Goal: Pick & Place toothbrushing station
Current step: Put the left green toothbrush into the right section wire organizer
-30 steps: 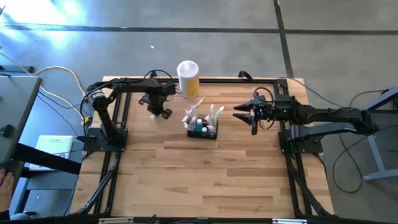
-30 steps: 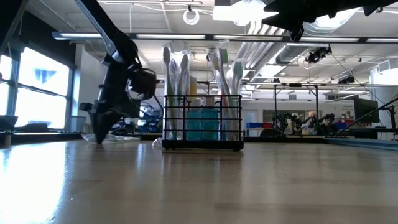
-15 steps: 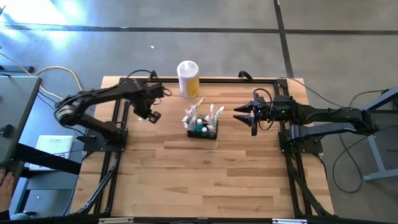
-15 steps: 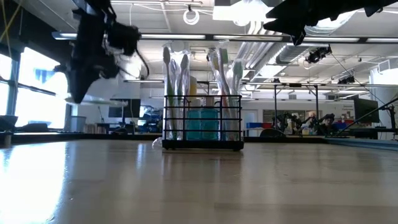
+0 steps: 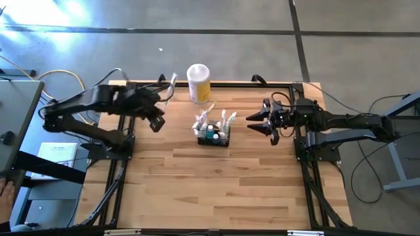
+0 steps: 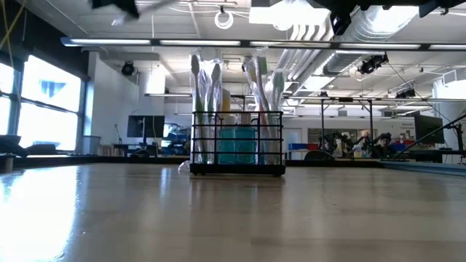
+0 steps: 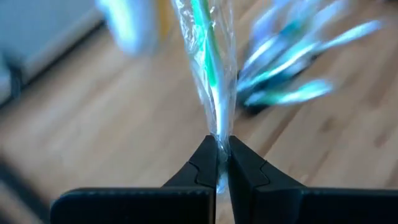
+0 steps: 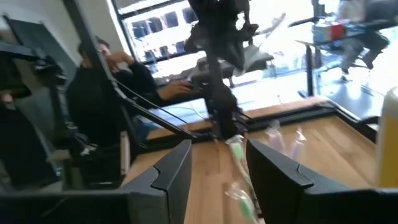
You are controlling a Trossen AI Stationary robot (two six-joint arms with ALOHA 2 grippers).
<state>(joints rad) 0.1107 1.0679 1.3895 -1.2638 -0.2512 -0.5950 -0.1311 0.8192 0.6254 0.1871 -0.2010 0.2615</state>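
Since a sec ago the left hand (image 5: 157, 122) has pulled back toward the worktop's (image 5: 216, 190) left edge and risen out of the low view, clamped on a wrapped toothbrush (image 7: 211, 81). Right hand (image 5: 257, 121) waits near the right edge, fingers apart. Toothbrushing station (image 5: 214, 136) upright, centre-rear of worktop, long axis left-right, beside canister (image 5: 198, 82).

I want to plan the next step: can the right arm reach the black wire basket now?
Probably yes: the right pincer is open beside the basket, with only bare table between them.
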